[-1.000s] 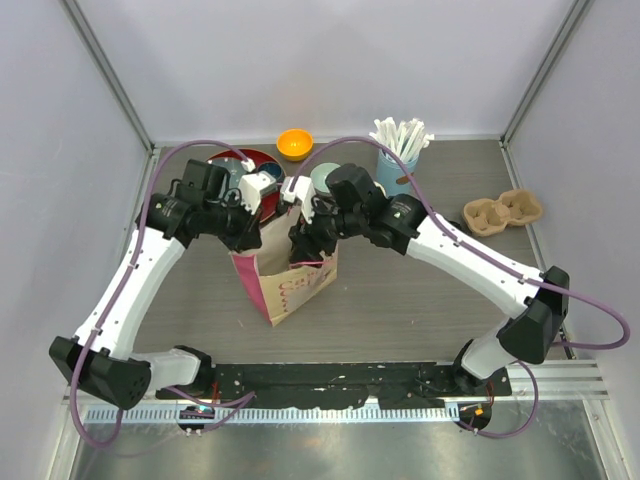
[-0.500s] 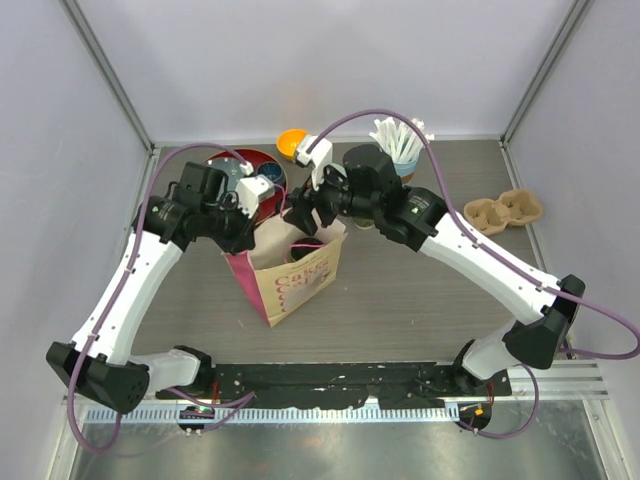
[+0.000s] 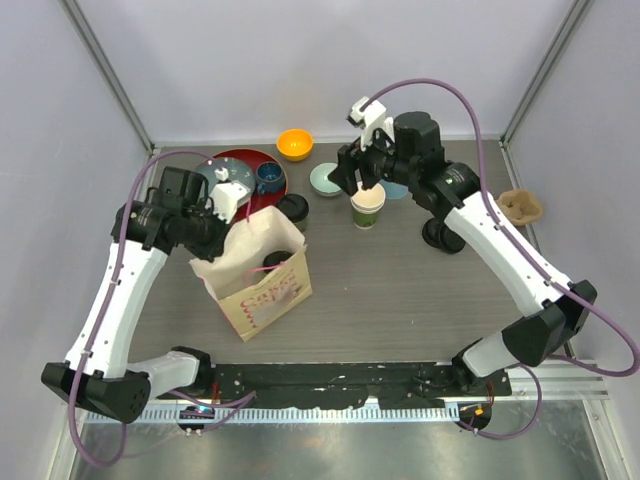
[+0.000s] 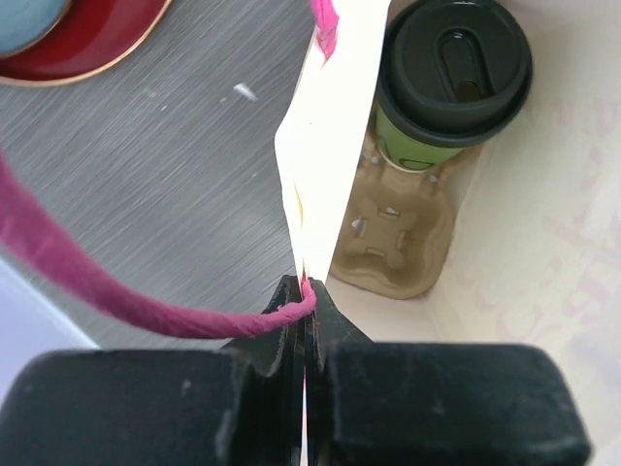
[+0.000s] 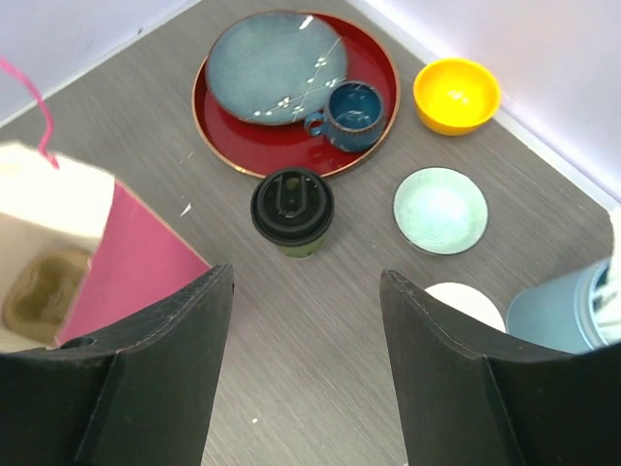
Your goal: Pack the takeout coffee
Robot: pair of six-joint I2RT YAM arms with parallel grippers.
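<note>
The left tool [image 4: 304, 291] is clamped on the rim of the paper bag [image 4: 330, 146], one lidded cup [image 4: 454, 73] seated inside; the right tool [image 5: 307, 282] is held open and empty, apart from the second cup [image 5: 292, 209] on the table [image 5: 116, 146]; the bag could be tipped by a tug, and its cup spilled.

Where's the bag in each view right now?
Top external: bag left of centre, nearer the camera than the tray.
Left wrist: bag centre and right, seen from its rim.
Right wrist: bag at the left edge.
Landmark: red tray, in all three views.
</note>
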